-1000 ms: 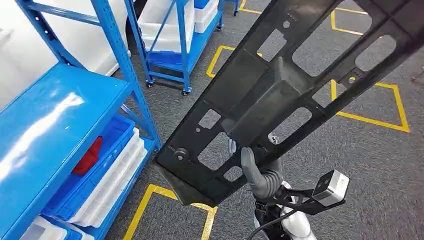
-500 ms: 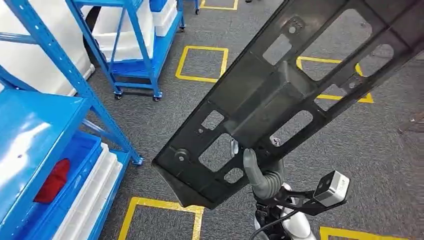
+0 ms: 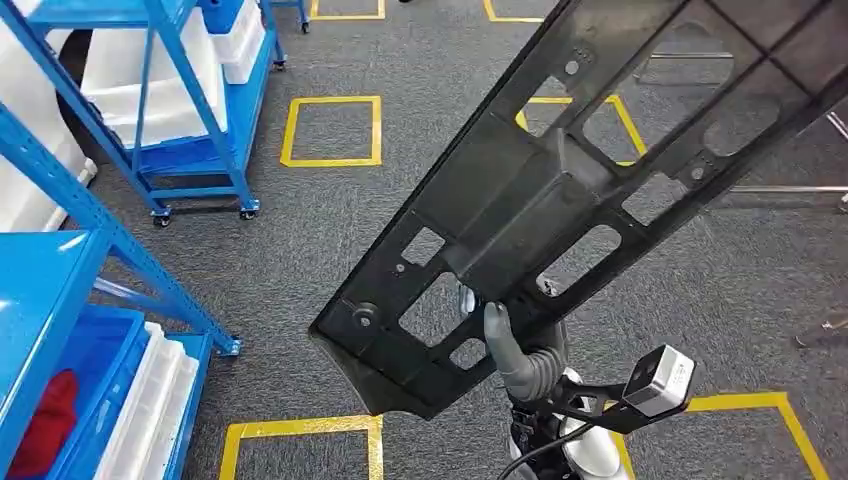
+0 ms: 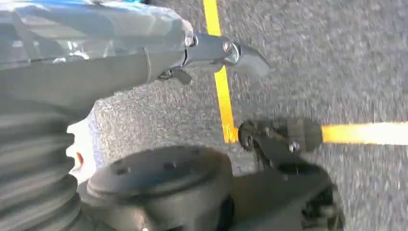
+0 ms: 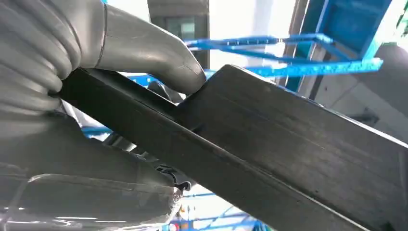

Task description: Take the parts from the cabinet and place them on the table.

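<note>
A long black plastic part (image 3: 560,190) with several cut-out windows slants across the head view, from low centre up to the top right corner. My right hand (image 3: 520,355) grips it from beneath near its lower end. In the right wrist view the grey thumb (image 5: 144,48) presses on the part's dark flat face (image 5: 298,144), with blue racking behind. My left hand (image 4: 96,62) hangs over grey carpet with its thumb stretched out and nothing in it.
A blue shelf rack (image 3: 60,290) stands at the left, with a red item (image 3: 45,420) in a blue bin and white bins below. A second blue wheeled rack (image 3: 170,90) holds white bins. Yellow taped squares (image 3: 330,130) mark the grey carpet. Metal legs (image 3: 780,188) show at right.
The whole picture has shifted: the camera has turned right, so the racks slide off to the left. The black part stays in my right hand at the same angle.
</note>
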